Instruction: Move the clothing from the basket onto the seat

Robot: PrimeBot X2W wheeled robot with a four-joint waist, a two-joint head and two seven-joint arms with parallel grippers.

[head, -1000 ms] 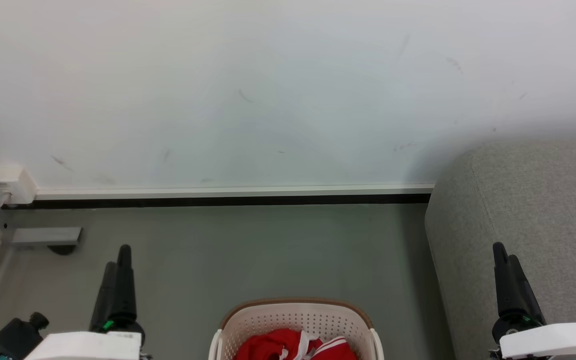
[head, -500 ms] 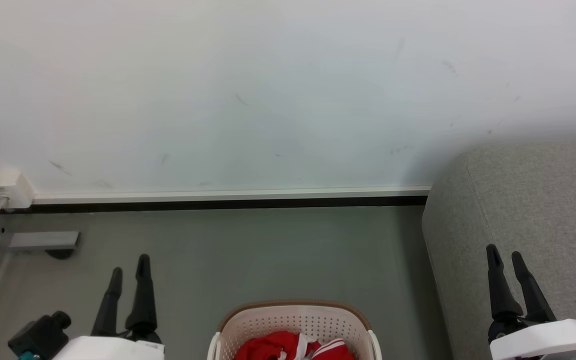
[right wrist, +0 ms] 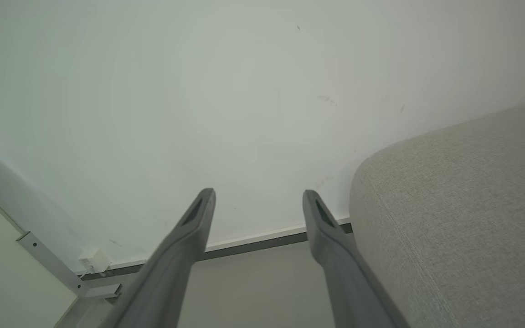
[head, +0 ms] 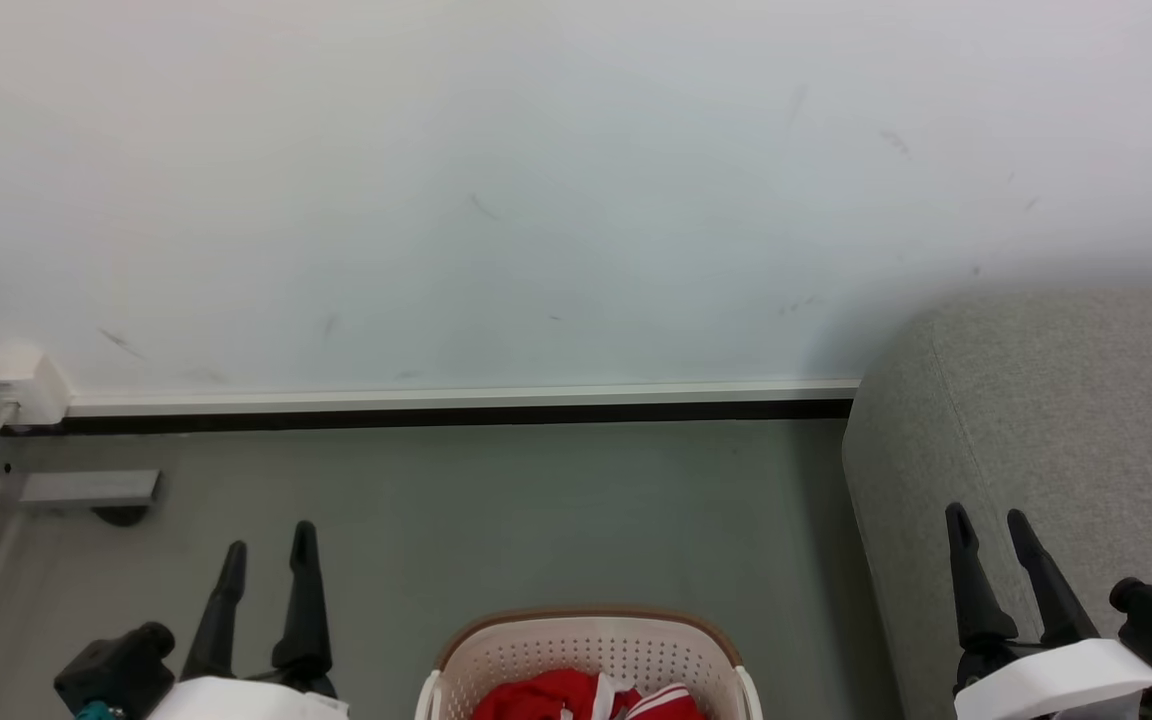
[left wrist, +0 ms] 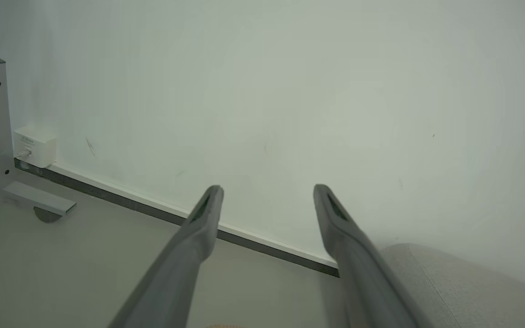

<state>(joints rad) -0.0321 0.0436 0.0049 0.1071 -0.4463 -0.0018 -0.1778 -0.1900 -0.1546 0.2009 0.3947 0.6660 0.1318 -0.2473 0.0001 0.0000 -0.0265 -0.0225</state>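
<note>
Red clothing (head: 576, 697) with white trim lies in the cream basket (head: 591, 640) with a brown rim, at the bottom middle of the head view. The grey seat (head: 1066, 400) rises at the right; it also shows in the left wrist view (left wrist: 454, 287) and the right wrist view (right wrist: 463, 214). My left gripper (head: 269, 548) stands open to the left of the basket, above the floor, holding nothing. My right gripper (head: 988, 532) stands open in front of the seat's side, also holding nothing. In the wrist views both the left gripper (left wrist: 267, 191) and the right gripper (right wrist: 258, 196) show spread fingers pointing at the wall.
A white wall (head: 536, 180) with a white and black skirting strip (head: 456, 405) closes the far side. A white socket box (head: 11, 385) and a grey metal frame foot (head: 86, 488) sit at the left. Grey floor (head: 536, 520) lies beyond the basket.
Both wrists have turned, so each gripper's two fingers now show side by side. Both grippers sit lower and a little inward. The view has shifted slightly.
</note>
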